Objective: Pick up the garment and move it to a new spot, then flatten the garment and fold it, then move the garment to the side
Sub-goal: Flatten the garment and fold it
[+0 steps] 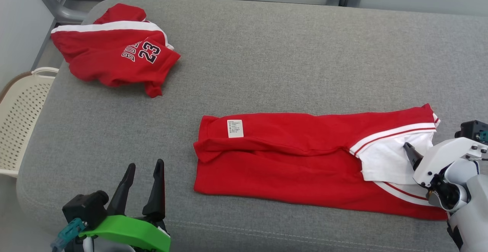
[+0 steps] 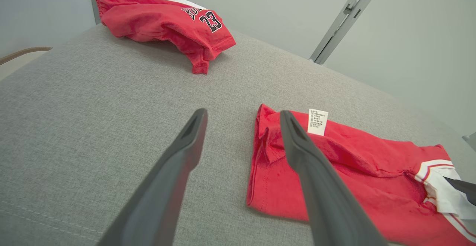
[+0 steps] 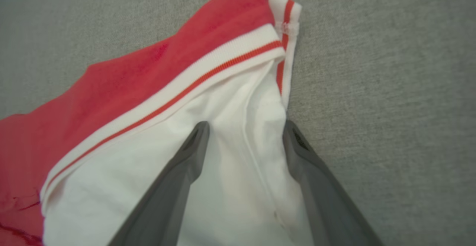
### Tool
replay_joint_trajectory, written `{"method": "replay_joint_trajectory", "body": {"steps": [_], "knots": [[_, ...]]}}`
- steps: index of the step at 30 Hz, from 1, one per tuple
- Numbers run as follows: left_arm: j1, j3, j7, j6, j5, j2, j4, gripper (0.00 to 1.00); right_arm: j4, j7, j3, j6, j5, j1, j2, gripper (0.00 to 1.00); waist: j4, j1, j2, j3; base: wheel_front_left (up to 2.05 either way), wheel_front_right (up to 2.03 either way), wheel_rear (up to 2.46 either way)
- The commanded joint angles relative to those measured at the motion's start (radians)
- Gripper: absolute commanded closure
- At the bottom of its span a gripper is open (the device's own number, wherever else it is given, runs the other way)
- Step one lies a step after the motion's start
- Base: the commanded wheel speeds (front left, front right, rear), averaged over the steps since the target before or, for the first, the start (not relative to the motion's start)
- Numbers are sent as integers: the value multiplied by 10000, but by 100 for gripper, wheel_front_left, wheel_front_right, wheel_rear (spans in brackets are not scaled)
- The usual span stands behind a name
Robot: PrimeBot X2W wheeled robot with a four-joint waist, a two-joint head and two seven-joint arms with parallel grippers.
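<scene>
The garment (image 1: 289, 160) is red with white, red-striped trim and lies in a long, roughly folded strip at the centre-right of the grey cushion (image 1: 267, 53). A white care label (image 1: 235, 128) shows near its left end. My right gripper (image 1: 413, 156) stands open at the garment's right end, its fingers either side of a ridge of white fabric (image 3: 238, 186) beside the striped trim (image 3: 178, 89). My left gripper (image 1: 145, 166) is open over bare cushion near the front edge, left of the garment's left end (image 2: 267, 186), and holds nothing.
A second red garment, shorts printed with 23 (image 1: 114, 53), lies crumpled at the cushion's far left corner. A cream perforated basket (image 1: 19, 122) stands off the left edge. A grey metal frame (image 1: 49, 0) runs behind it.
</scene>
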Motion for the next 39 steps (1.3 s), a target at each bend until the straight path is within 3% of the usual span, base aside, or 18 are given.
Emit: {"method": "replay_joint_trajectory", "body": {"steps": [1,3,5,7,8,17,33,39], "knots": [[-55,24,-73,43,-40,28,-46,0,79,197,340,7,157,293,94,0,-11,1,0,5,0,0,0],[-48,41,-85,45,-57,33,-60,0,62,151,642,7,134,366,66,4,-33,1,0,12,0,0,0],[-62,55,-97,54,-66,42,-77,0,113,-14,990,7,-122,380,-71,62,-67,1,0,34,0,0,0],[-99,57,-103,68,-60,46,-90,0,285,-179,1277,5,-392,323,-201,93,-107,1,0,58,0,0,0],[-116,58,-103,71,-56,52,-97,0,388,-260,1354,4,-491,260,-219,100,-138,1,0,73,0,0,0],[-125,138,-171,96,-54,90,-90,0,909,-1057,1122,-16,-464,-664,-480,100,-569,1,0,92,0,0,0],[-272,188,-305,102,-41,-46,-186,0,771,-2007,129,-5,-33,-1575,-1967,100,-1586,1,0,71,0,0,0],[-247,183,-313,108,-39,-39,-117,0,572,-1867,147,-4,-60,-1657,-1904,100,-1824,1,0,82,0,0,0]]}}
